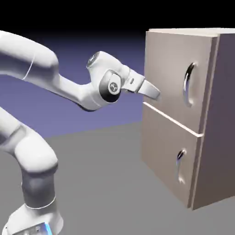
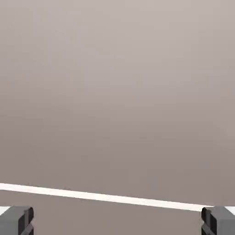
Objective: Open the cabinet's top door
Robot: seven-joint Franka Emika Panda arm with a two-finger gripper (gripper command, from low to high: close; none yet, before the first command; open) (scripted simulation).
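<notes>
1. nearest me is my claw point(image 2: 117, 221), spread wide with nothing between its fingers. it is close in front of the top door, but i can't tell from here whether it touches.
2. the top door point(image 1: 165, 59) is the taller upper panel of the cabinet point(image 1: 224, 114), over on the exterior view's right, and it is shut. it looks flat, rigid and smooth; i'd expect the fingers to skid on it, so pushing at the bare face gains me nothing.
3. the place to take hold is the long curved handle point(image 1: 186, 86), near the door's edge on the exterior view's right, well to the side of my claw. it looks like hard, slick metal, bowed out from the panel. i'd hook or pinch the upright middle, one finger on each side.
4. the door will probably feel moderately heavy but swing steadily, with hinges likely on the edge away from the handle. i'd pull in an arc; a straight tug could slip off the bar.
5. my arm point(image 1: 82, 95) reaches across in front of the panel, so it could block the swing. i'd back off a little before moving sideways.
6. below the pale seam point(image 1: 170, 117) are the lower door point(image 1: 160, 147) and its small handle point(image 1: 178, 166). those i leave alone.
</notes>
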